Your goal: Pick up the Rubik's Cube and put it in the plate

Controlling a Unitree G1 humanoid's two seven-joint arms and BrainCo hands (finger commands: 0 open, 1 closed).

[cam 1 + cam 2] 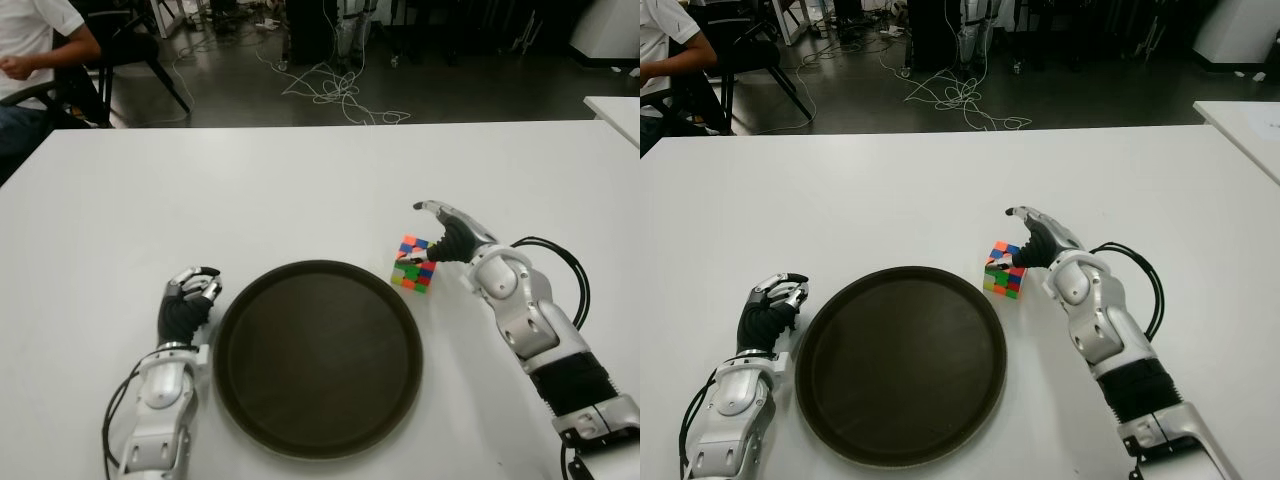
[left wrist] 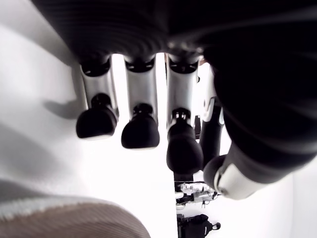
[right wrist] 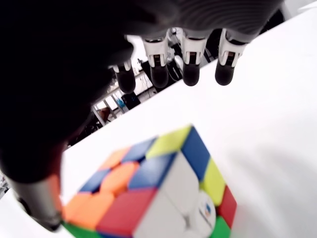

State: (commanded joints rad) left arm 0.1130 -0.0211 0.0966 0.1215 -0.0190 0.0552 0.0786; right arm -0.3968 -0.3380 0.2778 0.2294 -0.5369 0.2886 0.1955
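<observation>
The Rubik's Cube [image 1: 414, 263] sits on the white table [image 1: 300, 180], just beyond the right rim of the round dark plate [image 1: 318, 356] and outside it, its near lower corner close to the rim but apart from it. The right hand [image 1: 452, 232] is directly beside the cube on the side away from the plate, reaching in from the robot's right with its palm over the cube's upper right edge. In the right wrist view the 4 fingers [image 3: 190, 67] are stretched out ahead of the cube and hang above the table with clear space between their tips and the cube's top face, while the thumb [image 3: 42, 203] comes down at the cube's orange corner, so close that whether it touches cannot be told. The hand is spread loosely and does not grip the cube, which stands flat on the table with its colours scrambled and a small logo on a white sticker. The left hand [image 1: 188, 300] shows just left of the plate's rim, near the table's front; its wrist view shows 3 fingers [image 2: 140, 130] bent downward over bare table with nothing held between them and the thumb.
</observation>
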